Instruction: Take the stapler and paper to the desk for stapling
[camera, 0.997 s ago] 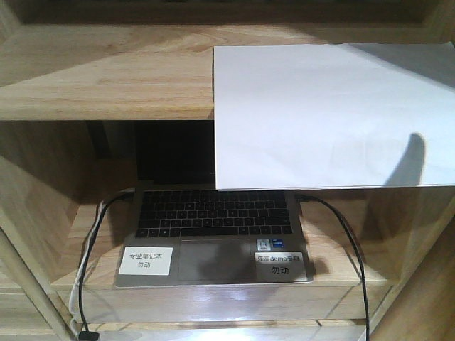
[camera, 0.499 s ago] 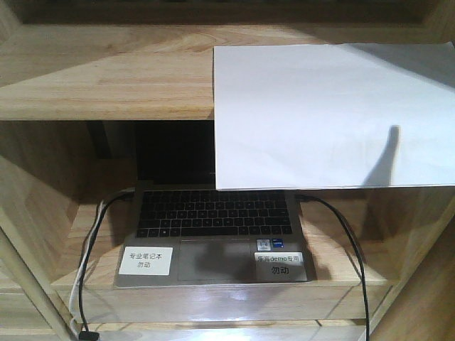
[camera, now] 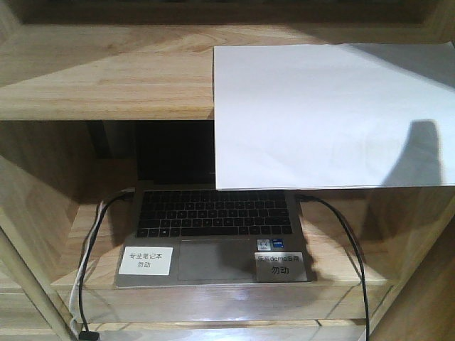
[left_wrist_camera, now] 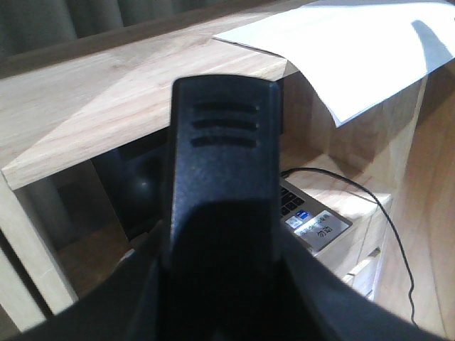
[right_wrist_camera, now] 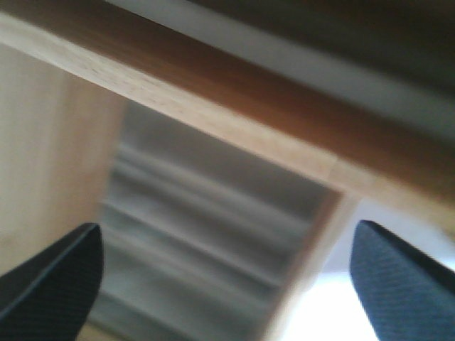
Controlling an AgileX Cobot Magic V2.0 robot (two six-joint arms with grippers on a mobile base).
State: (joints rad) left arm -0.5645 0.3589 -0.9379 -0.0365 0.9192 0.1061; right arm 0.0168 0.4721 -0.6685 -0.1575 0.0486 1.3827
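Paper [camera: 327, 114] on shelf [camera: 106, 78], above laptop [camera: 213, 227]

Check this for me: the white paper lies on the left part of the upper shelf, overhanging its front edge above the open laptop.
One thing is wrong: the paper lies on the right part of the upper shelf, not the left, as the front-facing view shows. The rest stands: it overhangs the shelf's front edge above the open laptop.
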